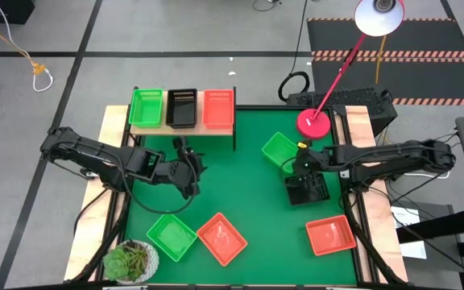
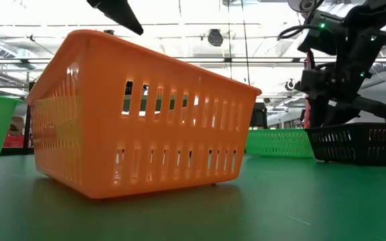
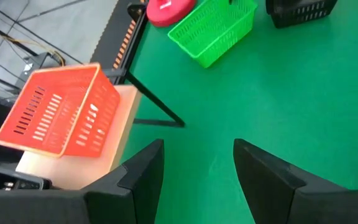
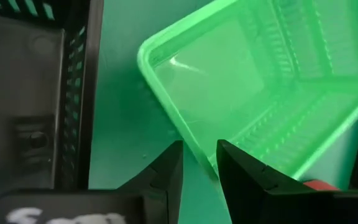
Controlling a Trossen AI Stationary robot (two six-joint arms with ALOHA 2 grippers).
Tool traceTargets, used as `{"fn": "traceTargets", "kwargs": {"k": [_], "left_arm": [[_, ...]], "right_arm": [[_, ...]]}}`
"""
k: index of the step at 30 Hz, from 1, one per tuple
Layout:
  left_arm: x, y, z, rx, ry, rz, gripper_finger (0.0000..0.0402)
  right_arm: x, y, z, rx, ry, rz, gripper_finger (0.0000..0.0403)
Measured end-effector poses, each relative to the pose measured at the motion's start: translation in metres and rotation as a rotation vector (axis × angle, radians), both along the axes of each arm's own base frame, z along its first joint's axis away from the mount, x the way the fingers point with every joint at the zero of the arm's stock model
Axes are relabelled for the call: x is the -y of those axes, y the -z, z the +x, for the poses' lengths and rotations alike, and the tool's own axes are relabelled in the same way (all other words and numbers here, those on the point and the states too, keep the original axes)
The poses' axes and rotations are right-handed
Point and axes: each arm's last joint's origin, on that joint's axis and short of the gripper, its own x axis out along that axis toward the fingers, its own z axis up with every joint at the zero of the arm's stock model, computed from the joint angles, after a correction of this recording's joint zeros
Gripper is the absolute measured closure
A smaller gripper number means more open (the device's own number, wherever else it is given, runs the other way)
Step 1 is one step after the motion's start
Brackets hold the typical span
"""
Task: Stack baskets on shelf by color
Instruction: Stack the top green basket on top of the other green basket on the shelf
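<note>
The shelf (image 1: 185, 129) stands at the mat's far edge. It carries one green basket (image 1: 146, 107), one black basket (image 1: 181, 107) and one red basket (image 1: 218, 109) side by side. My left gripper (image 1: 188, 169) hovers open over bare mat in front of the shelf (image 3: 126, 118). My right gripper (image 1: 300, 165) is at a loose green basket (image 1: 280, 151), its fingers either side of that basket's wall (image 4: 194, 140). A loose black basket (image 1: 306, 190) sits just nearer than it. The green basket (image 2: 280, 142) rests flat on the mat. My right gripper (image 4: 199, 165) comes from above at the green basket's rim (image 4: 191, 134) near a corner, with one finger inside the basket and one outside. A narrow gap shows beside the rim, so I cannot tell whether the fingers touch it. The basket's bottom is on the mat.
On the near half of the mat lie a green basket (image 1: 171, 236), a red basket (image 1: 221, 238) and another red basket (image 1: 329, 235). A potted plant (image 1: 131, 262) sits at the near left corner, a pink lamp base (image 1: 313, 122) at the far right. Bare mat lies mid-table.
</note>
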Motion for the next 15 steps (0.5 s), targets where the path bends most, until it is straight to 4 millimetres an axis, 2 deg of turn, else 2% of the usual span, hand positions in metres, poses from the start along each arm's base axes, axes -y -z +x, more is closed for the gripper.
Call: {"fn": "traceTargets", "kwargs": {"k": [5,12,15], "left_arm": [[0.002,-0.002,0.003,0.023,0.044,-0.009,0.0206],[0.003,-0.005,0.006,0.057,0.065,-0.011,0.0206],[0.003,-0.009,0.009,0.105,0.078,-0.009,0.0206]], "right_arm": [[0.001,0.007,0.009,-0.007,-0.022,-0.008,0.0317],[0.001,0.005,0.017,0.061,-0.022,-0.018,0.0385],[-0.002,-0.003,0.022,0.090,-0.030,-0.020,0.0395]]}}
